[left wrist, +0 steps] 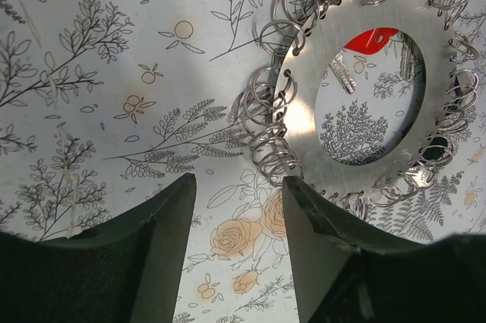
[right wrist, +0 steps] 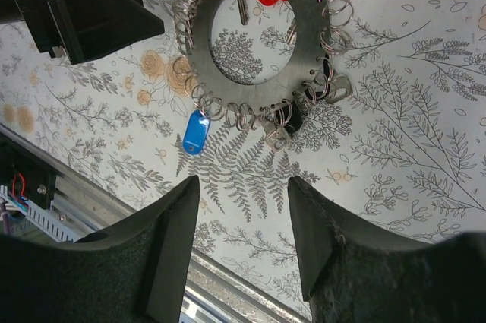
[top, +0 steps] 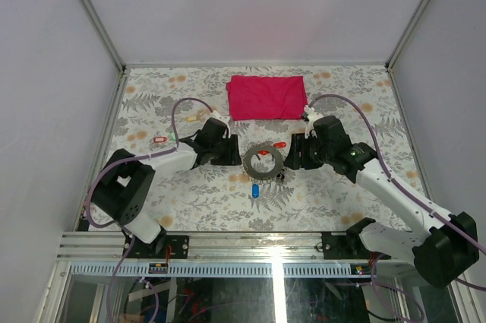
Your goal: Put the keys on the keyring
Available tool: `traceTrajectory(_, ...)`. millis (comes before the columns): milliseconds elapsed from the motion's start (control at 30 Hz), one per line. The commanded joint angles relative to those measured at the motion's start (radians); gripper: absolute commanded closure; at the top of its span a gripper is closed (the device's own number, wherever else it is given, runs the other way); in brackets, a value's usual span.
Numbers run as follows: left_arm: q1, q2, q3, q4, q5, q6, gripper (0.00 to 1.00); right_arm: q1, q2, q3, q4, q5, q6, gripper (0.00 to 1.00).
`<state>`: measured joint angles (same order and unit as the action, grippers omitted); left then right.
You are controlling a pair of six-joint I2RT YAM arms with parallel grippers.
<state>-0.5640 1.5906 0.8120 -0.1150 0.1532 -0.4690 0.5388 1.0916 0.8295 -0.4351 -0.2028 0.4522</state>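
The left arm (top: 152, 165), at the lower left of the overhead view, and the right arm (top: 391, 190), at the lower right, look alike: white shells on the long links, blocky black housings at the joints and bases. A pale purple cable (top: 174, 116) loops along each. A small green light (top: 351, 153) glows on the right arm's black wrist block. The left tool (left wrist: 239, 220) and right tool (right wrist: 244, 220) are black, their fingers (right wrist: 163, 247) broad, matte and finely grained, with bevelled tips.
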Motion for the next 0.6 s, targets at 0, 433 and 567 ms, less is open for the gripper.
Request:
traceTrajectory(0,-0.007,0.037,0.035,0.079,0.029,0.031,0.48,0.005,0.033,-0.002,0.028,-0.029,-0.012,0.43)
traceTrajectory(433,-0.040,0.114,0.041,0.126,0.024,0.015,0.51,0.005,0.080,0.010,0.033,-0.060,-0.022,0.44)
traceTrajectory(567,-0.047,0.124,0.043,0.147,0.032,0.014,0.53,0.004,0.085,0.009,0.030,-0.061,-0.026,0.45)
